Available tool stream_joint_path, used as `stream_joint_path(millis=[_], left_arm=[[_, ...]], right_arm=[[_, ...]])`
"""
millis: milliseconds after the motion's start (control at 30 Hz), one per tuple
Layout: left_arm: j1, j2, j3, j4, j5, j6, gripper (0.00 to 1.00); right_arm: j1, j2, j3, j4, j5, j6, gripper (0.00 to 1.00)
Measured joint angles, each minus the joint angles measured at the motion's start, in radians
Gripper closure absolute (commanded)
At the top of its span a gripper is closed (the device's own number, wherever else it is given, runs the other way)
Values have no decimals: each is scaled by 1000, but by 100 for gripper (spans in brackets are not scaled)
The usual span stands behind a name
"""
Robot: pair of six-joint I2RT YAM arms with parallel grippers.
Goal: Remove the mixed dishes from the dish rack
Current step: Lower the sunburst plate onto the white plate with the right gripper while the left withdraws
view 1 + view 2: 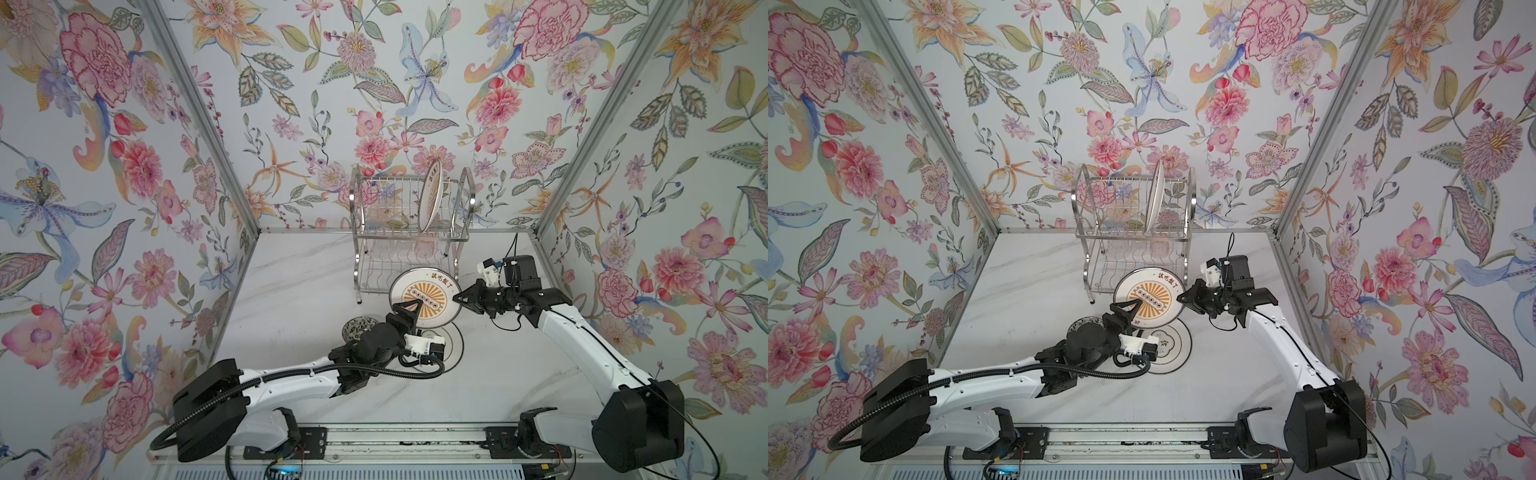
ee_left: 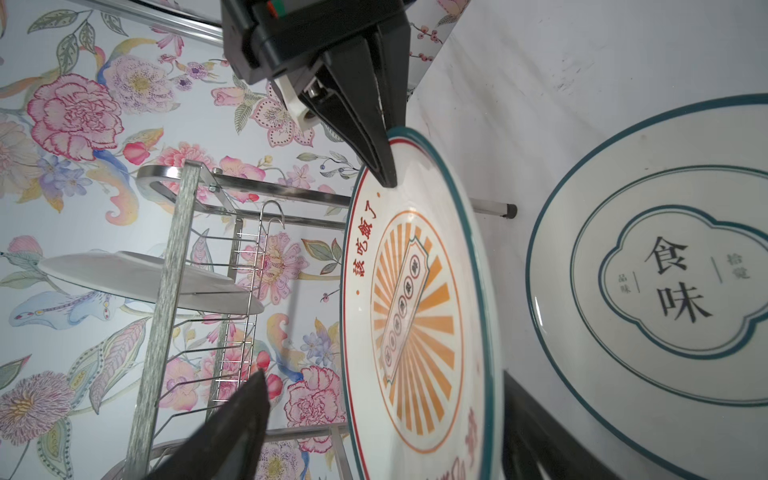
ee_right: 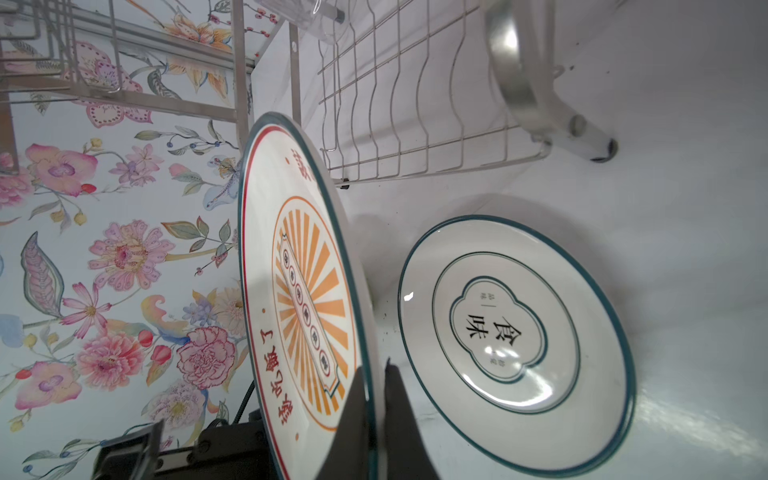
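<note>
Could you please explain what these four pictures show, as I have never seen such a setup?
Two robot arms stand at a white table, each ending in a two-fingered gripper. Two pictures look down from one overhead camera pair; the other two come from a camera on each wrist. The right gripper is shut on the rim of a sunburst plate, holding it tilted. The left gripper is open, a finger on each side of the plate's opposite edge. On the table lie a second plate and a patterned bowl. Behind stands a wire dish rack with another plate upright in its upper tier.
</note>
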Motion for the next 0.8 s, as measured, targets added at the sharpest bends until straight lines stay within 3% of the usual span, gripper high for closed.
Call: stream_joint_path(millis=[233,533,800], left_arm=[[0,-68,-16,-12,-12,-77,1],[20,-304,-47,-85,-10,-312,1],[214,-441,-50,-208,150,-612,1]], right_arm=[[-47,-75,-42,10,47,4,100],[-73,-188,-116,-43,192,-78,100],[-67,-230,-241,-28,205,-170,100]])
